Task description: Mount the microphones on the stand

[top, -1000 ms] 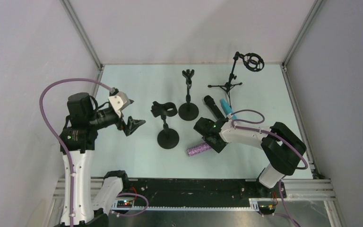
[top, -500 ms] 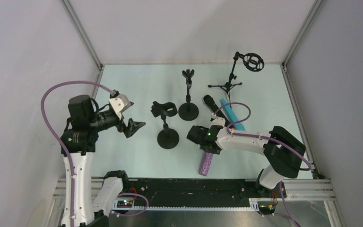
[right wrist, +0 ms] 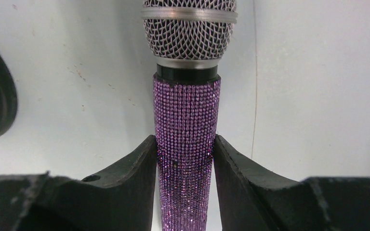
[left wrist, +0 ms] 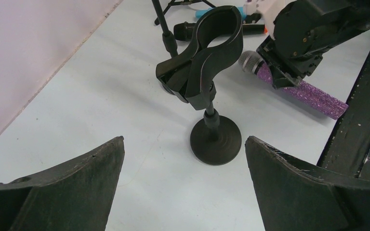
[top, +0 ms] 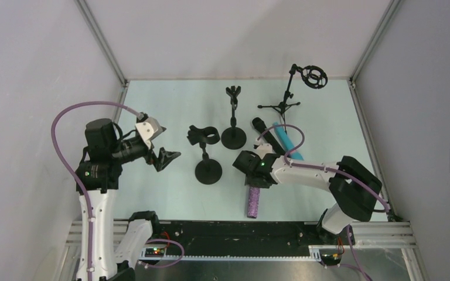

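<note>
Top view: purple microphone [top: 252, 202] lies on the surface [top: 170, 111], its head end under the right hand [top: 256, 181]. Black microphone [top: 263, 131] and teal microphone [top: 287, 140] lie just behind. Left wrist: left hand [left wrist: 184, 142] spread wide, holding nothing, facing the clip stand [left wrist: 207, 57]. Right wrist: both fingers [right wrist: 132, 166] press the glitter body below the mesh head.

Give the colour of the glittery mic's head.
Silver mesh head, clearest in the right wrist view.
</note>
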Controlling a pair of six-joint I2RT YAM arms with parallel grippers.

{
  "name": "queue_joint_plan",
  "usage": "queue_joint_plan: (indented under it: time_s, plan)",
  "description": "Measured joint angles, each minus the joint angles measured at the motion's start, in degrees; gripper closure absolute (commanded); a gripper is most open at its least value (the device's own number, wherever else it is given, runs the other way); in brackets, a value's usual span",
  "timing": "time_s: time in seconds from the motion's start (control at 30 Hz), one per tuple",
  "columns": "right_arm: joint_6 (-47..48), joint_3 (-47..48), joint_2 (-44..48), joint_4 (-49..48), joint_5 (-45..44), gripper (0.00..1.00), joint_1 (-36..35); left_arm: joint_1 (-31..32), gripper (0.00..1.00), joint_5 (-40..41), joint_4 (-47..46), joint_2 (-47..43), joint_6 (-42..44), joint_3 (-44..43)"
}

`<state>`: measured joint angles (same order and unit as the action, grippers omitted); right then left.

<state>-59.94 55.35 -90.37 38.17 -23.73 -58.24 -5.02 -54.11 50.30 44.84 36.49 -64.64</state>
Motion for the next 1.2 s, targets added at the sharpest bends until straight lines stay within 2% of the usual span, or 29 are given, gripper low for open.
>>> queue_joint_plan:
  time_s: [0.17,0.37,0.47,0.5,0.57,0.73,0.77,0.83,0.93,1.0,1.07,1.13,1.2]
  plan:
    - [3.17,-0.28,-1.84,-2.1,3.04,0.76,0.7,0.0,0.0,-0.02,0.0,0.0,-0.02,0.0]
    - [5.31,-0.02,-2.12,-2.6,5.31,0.36,1.77,0.0,0.0,-0.02,0.0,0.26,-0.07,0.0]
    - [6.1,-0.17,-3.85,-3.54,7.56,0.27,2.16,0.0,0.0,-0.02,0.0,0.28,-0.07,0.0]
    - [6.62,0.02,-4.74,-3.26,7.82,0.15,2.19,0.0,0.0,-0.02,0.0,0.28,-0.07,0.0]
    - [6.95,0.07,-4.72,-3.78,8.44,0.13,2.23,0.0,0.0,-0.02,0.0,0.28,-0.09,0.0]
    - [7.48,0.13,-4.68,-4.02,9.18,0.28,2.43,0.0,0.0,-0.02,0.0,0.33,-0.11,0.0]
    - [7.5,0.13,-4.68,-3.91,9.2,0.36,2.49,0.0,0.0,-0.02,0.0,0.33,-0.11,0.0]
    - [7.21,0.11,-4.68,-3.65,9.27,0.44,2.56,0.0,0.0,-0.02,0.0,0.26,-0.11,0.04]
    - [7.15,0.0,-4.68,-3.28,9.03,0.5,2.43,0.0,0.0,0.0,0.0,0.22,-0.11,0.04]
    - [7.08,-0.04,-4.68,-3.17,8.85,0.58,2.32,0.0,0.0,0.0,0.0,0.13,-0.13,0.04]
    - [6.97,-0.07,-4.68,-3.26,8.7,0.82,2.08,0.0,0.0,0.02,0.0,-0.02,-0.24,0.04]
    - [7.08,-0.07,-4.68,-3.43,8.61,0.99,1.9,0.0,0.0,0.04,0.0,-0.15,-0.39,0.04]
    - [7.5,-0.13,-4.57,-3.58,8.33,1.0,1.6,0.0,0.0,0.07,0.0,-0.28,-0.5,0.04]
